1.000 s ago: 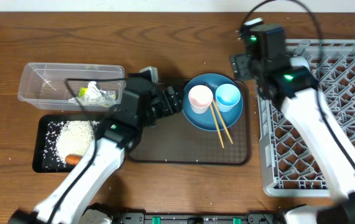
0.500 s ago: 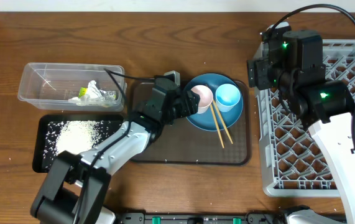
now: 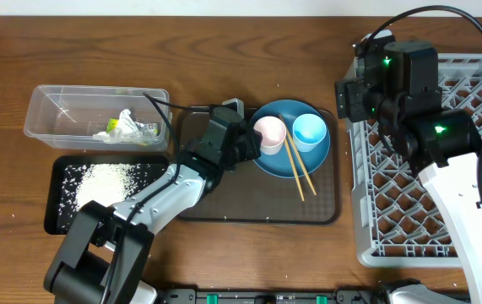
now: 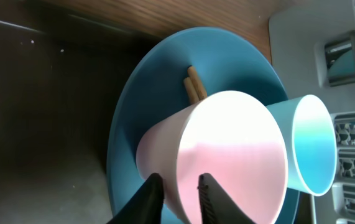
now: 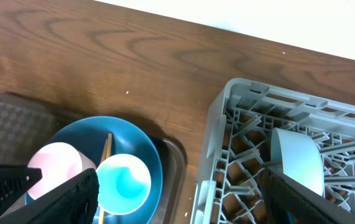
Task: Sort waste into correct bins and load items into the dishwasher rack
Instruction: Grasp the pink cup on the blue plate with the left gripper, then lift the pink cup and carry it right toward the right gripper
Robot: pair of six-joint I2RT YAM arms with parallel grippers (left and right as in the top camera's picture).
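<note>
**Left jaws closing on the pink cup on the blue plate**

The left gripper (image 3: 246,143) is reaching across the brown tray (image 3: 249,201) to the blue plate (image 3: 271,163). In the left wrist view its jaws are standing narrow, closing on the wall of the pink cup (image 4: 227,155) at the rim, one finger (image 4: 150,196) outside and the other inside. The pink cup is sitting on the plate's left half, just clear of the light blue cup (image 3: 310,132) beside it. The wooden chopsticks (image 3: 299,171) are lying across the plate, their lower ends pointing out over the tray.

The right gripper (image 5: 178,180) is hovering over the far left corner of the grey rack (image 3: 426,211), its jaws spread wide and holding nothing. A white bowl (image 5: 295,158) is standing on edge inside the rack.

On the worktop (image 3: 224,51) to the left, the clear tub (image 3: 55,105) is holding the yellow-green wrapper (image 3: 116,127) and the white tissue (image 3: 127,116). Just below it, the black tray (image 3: 59,221) is carrying a heap of rice (image 3: 105,179).
</note>
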